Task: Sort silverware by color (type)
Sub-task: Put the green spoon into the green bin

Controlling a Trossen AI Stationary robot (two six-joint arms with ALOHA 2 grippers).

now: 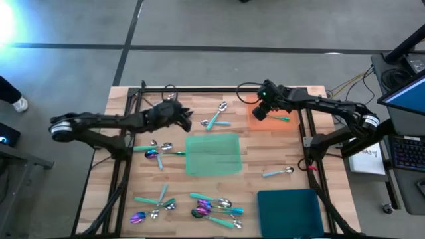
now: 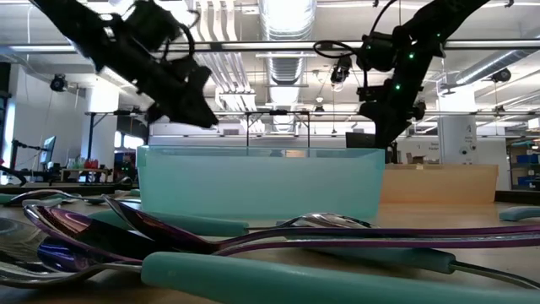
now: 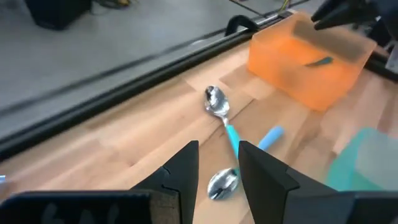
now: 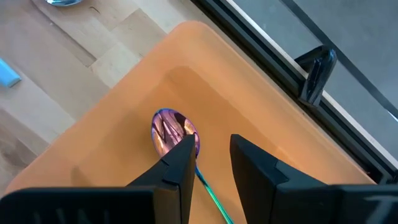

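- Trays first: your orange tray (image 1: 273, 119) at the surface's far edge holds one purple-headed, teal-handled spoon (image 4: 174, 134); the green tray (image 1: 212, 154) looks bare.
- Silverware (image 1: 216, 207) lies mostly along the near edge, silver or iridescent purple.
- Right claw (image 4: 208, 158) hangs over the orange tray, narrowly parted, gripping nothing.
- Left claw (image 3: 217, 165) hovers narrowly parted above two silver spoons (image 3: 219, 106).

A lab or workshop: exposed ceiling ducts (image 2: 283, 21), distant workbenches (image 2: 439, 181), and a monitor (image 1: 406, 99) beside the table.

Even indoor lighting, with glare and blur in places

A strong white glare is seen at the high view's upper left corner; the spoons (image 2: 253, 245) nearest the low camera are blurred, and ceiling lights (image 2: 287, 17) are overexposed.
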